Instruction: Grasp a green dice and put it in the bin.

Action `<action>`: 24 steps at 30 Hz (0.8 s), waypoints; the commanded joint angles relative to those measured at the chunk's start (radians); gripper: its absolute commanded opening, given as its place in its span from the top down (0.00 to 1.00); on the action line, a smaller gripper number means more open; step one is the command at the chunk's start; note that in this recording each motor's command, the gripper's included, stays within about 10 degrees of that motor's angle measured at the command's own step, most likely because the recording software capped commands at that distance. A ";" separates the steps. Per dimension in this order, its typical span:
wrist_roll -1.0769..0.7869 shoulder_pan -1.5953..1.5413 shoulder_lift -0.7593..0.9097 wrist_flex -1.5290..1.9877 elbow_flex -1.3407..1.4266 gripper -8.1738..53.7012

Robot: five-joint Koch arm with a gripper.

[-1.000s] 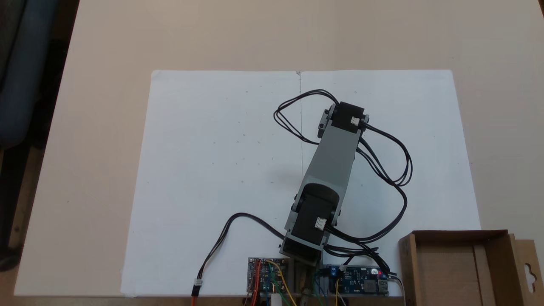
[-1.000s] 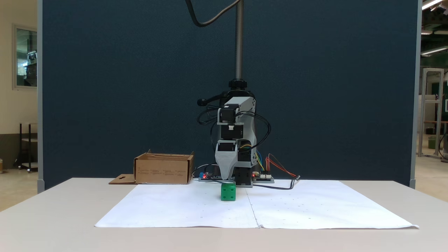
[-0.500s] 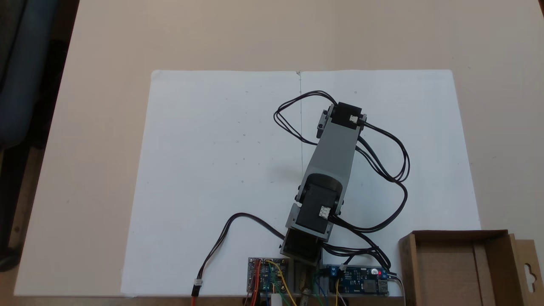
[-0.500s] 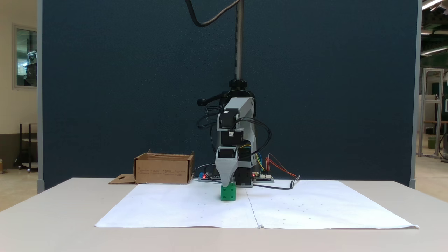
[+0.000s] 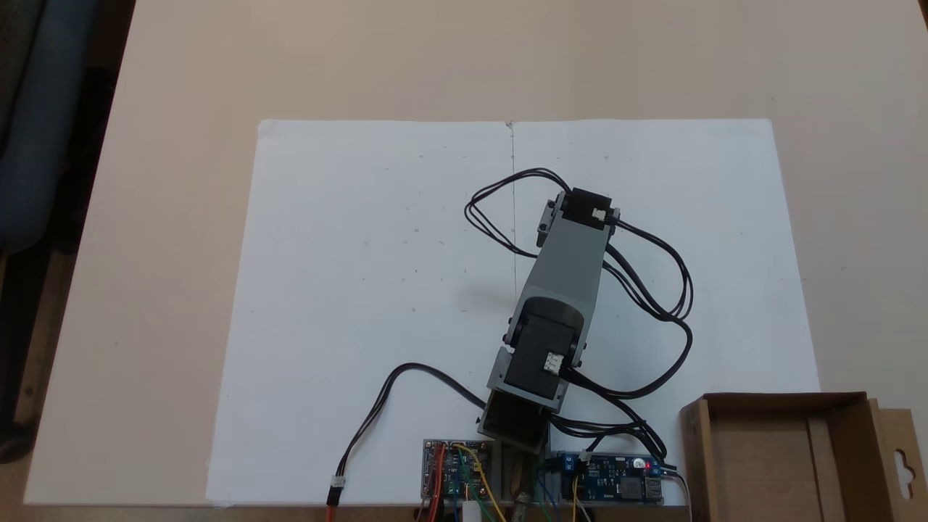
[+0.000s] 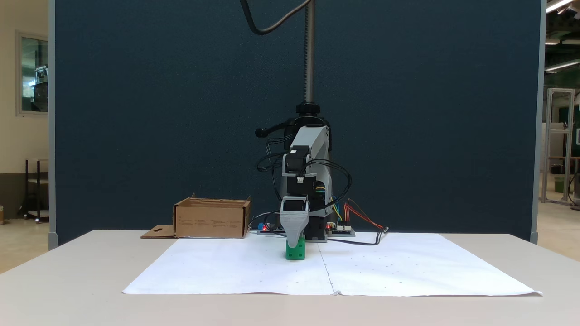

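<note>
Gripper (image 6: pixel 295 244), aperture indeterminable with one grey jaw facing the camera, overlaps the top of one green dice (image 6: pixel 296 253) on white paper (image 6: pixel 226 267); one bin (image 6: pixel 211 220) stands well apart.

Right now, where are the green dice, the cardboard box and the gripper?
green dice (image 6: pixel 296 253): fixed view, front face.
cardboard box (image 5: pixel 776 464): fixed view, bare floor.
gripper (image 6: pixel 295 242): fixed view, grey tip over the dice.

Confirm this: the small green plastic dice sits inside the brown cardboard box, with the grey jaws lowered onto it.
Not right. The small green plastic dice sits on the white paper sheet, apart from the brown cardboard box, as the fixed view from the front shows. The grey jaws are lowered onto it.
</note>
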 commanded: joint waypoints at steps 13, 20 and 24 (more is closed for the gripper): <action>-0.002 0.003 -0.034 -0.058 -0.011 0.11; -0.021 0.000 -0.094 -0.087 -0.011 0.12; -0.049 -0.005 -0.101 -0.114 -0.011 0.13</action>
